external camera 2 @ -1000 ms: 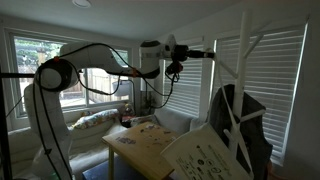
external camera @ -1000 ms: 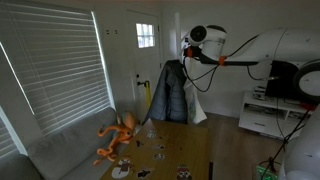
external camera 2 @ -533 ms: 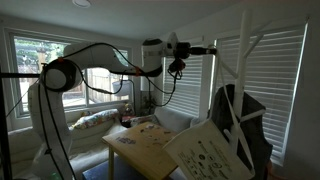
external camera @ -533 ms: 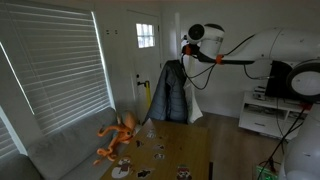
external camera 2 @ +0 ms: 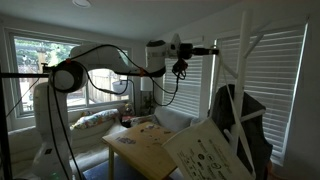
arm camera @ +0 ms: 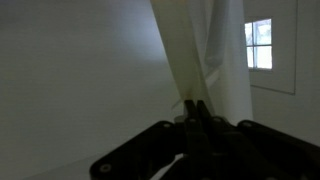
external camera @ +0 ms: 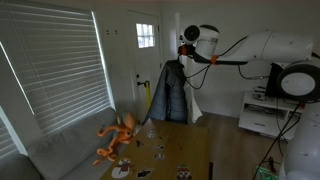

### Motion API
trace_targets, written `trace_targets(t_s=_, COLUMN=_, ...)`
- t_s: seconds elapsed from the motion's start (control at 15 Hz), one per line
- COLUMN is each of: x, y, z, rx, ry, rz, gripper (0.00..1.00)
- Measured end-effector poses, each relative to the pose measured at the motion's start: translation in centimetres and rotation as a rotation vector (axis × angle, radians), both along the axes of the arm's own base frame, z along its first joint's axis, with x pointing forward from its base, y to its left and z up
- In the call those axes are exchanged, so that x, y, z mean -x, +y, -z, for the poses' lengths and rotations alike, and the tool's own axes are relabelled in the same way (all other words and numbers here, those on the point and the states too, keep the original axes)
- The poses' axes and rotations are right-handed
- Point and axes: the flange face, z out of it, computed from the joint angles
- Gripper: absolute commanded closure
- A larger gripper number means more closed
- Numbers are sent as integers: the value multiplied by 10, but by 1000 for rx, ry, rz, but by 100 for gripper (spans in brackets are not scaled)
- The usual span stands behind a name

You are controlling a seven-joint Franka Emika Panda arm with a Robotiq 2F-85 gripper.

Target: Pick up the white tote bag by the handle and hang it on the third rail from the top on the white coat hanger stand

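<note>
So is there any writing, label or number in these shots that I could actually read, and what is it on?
No text here can be read.
White tote bag: dark printed marks on its face in an exterior view, too small and blurred to read.
Small items on the wooden table: too small to tell whether they carry any text.

Raised arm (external camera: pixel 252 47), end effector (arm camera: pixel 196 108) closed.
</note>
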Motion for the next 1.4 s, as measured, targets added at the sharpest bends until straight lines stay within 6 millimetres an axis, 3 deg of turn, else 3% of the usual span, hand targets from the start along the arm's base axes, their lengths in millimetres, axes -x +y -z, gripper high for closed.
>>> trace_targets(t_s=0.67, x=-20, y=9, z=9, rx=0, ry=18, rz=-61, gripper=99)
trace_targets(t_s=1.4, x=-21, y=17, z=6, rx=-42, ry=94, rz=-118, gripper=99)
